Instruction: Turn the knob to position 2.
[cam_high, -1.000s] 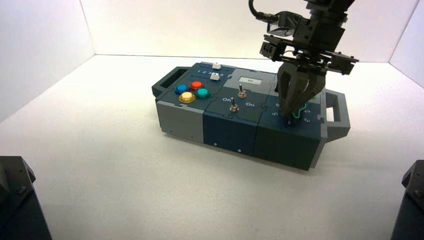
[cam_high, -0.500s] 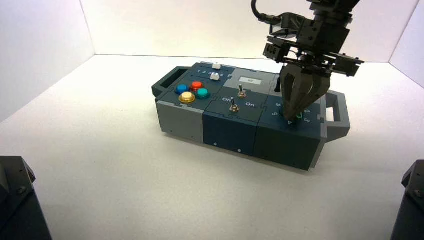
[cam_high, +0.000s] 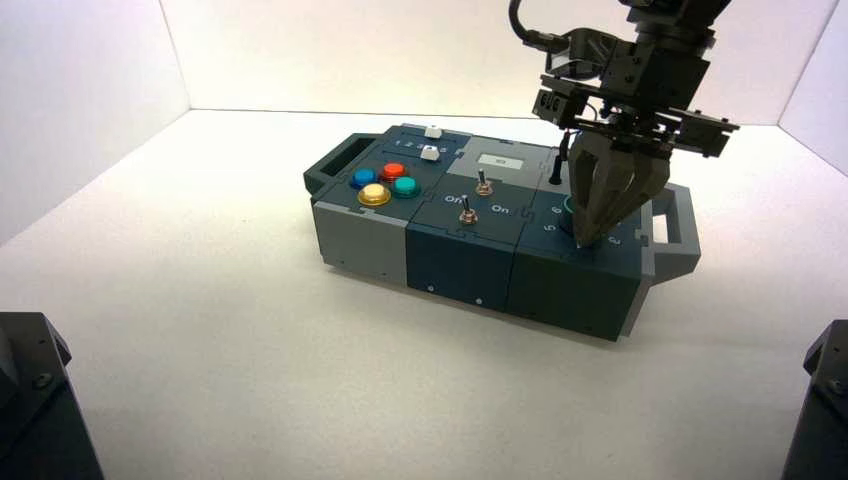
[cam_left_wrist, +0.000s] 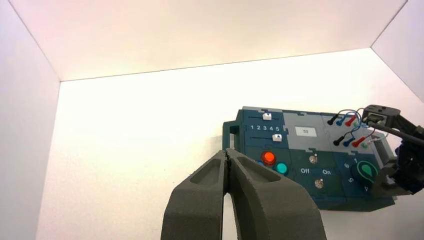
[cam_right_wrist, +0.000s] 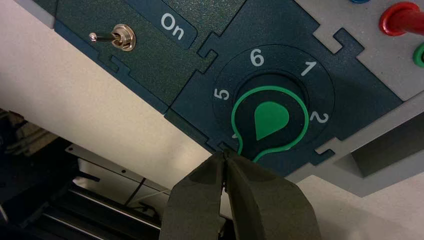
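From above, the right gripper is pushing, fingers pressed together and holding nothing, against the round dark-green knob at the box's right end. Its wrist camera is showing the knob at the fingertips, teardrop tip toward them, printed white digit 2 alongside. The left gripper, closed and empty, is waiting well away.

The right gripper points down at the box — its tips against the knob at the box's right end, near the handle.
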